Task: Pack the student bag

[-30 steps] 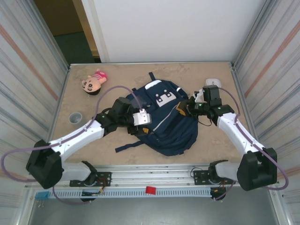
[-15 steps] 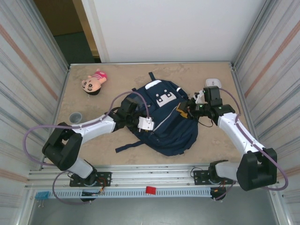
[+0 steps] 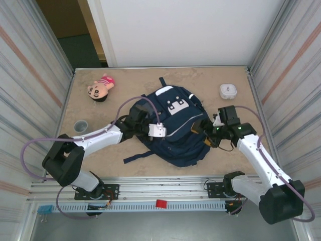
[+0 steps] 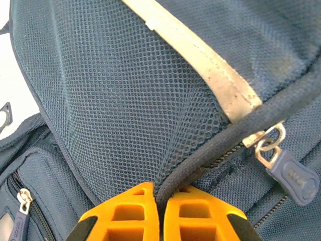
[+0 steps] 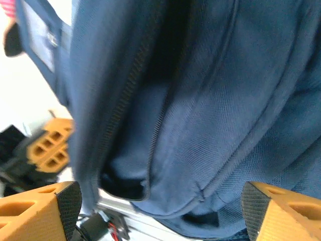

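The table (image 3: 130,83) carries the student bag (image 3: 176,138) flat at its middle, top end towards the far wall, with both arms reaching onto it from the near edge. The left gripper (image 4: 160,195) has its jaws pressed together on the black corded hem of the bag's mesh pocket (image 4: 125,100), on the bag's left side. The right gripper (image 5: 159,206) stands with its jaws wide apart and nothing between them, facing the bag's right flank, where a zip (image 5: 150,145) gapes on a dark slit.

The step looks like opening the bag for packing. To do it well, the left pinch should hold firm and draw the hem up and leftward only enough to tauten the cloth, not drag the whole bag. The right jaws should close on the zip's edge rather than on slack fabric, so that the two arms pull against each other. The plush doll (image 3: 100,89), the white box (image 3: 228,91) and the grey cup (image 3: 80,125) lie well apart from the bag, so the mouth must stay open for a long reach. The zipper pull (image 4: 291,173) just right of the pinch is a surer handle, if that compartment is meant.

The bag's inside is dark and unreadable. The right wrist view is blurred, and the orange latticed piece (image 5: 47,145) at its left is the left gripper's finger. From above, the wrist covers only the left fingertips.
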Action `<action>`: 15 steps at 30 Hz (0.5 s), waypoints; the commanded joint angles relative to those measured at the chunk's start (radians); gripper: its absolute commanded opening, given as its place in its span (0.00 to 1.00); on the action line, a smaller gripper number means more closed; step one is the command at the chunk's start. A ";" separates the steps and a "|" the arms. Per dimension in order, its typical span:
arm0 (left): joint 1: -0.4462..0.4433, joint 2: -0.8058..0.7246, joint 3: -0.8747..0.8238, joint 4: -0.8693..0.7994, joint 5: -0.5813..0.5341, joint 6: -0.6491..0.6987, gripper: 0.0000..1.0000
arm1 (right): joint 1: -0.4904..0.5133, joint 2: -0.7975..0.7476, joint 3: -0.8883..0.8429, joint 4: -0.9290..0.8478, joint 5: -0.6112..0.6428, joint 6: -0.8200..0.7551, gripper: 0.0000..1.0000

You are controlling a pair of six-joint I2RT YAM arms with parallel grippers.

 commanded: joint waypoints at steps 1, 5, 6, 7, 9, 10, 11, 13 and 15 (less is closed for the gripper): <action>-0.010 -0.053 -0.003 -0.001 -0.028 -0.118 0.00 | 0.037 0.046 -0.031 0.124 0.028 0.053 0.83; -0.024 -0.078 -0.013 -0.004 -0.026 -0.131 0.00 | 0.049 0.189 -0.015 0.154 0.052 0.018 0.74; -0.027 -0.084 -0.011 -0.013 -0.024 -0.136 0.00 | 0.048 0.223 -0.007 0.139 0.090 -0.002 0.68; -0.033 -0.089 -0.007 -0.025 -0.024 -0.143 0.00 | 0.043 0.263 0.001 0.122 0.135 -0.021 0.58; -0.050 -0.100 -0.005 -0.039 -0.029 -0.155 0.00 | 0.026 0.336 0.015 0.127 0.171 -0.052 0.37; -0.059 -0.107 -0.004 -0.050 -0.034 -0.165 0.00 | 0.018 0.363 0.022 0.149 0.177 -0.067 0.32; -0.068 -0.116 -0.004 -0.060 -0.038 -0.176 0.00 | 0.010 0.383 0.028 0.173 0.176 -0.078 0.30; -0.092 -0.135 -0.009 -0.070 -0.060 -0.210 0.00 | -0.008 0.426 0.052 0.221 0.153 -0.106 0.26; -0.104 -0.155 -0.024 -0.055 -0.088 -0.257 0.00 | -0.026 0.461 0.091 0.243 0.132 -0.133 0.24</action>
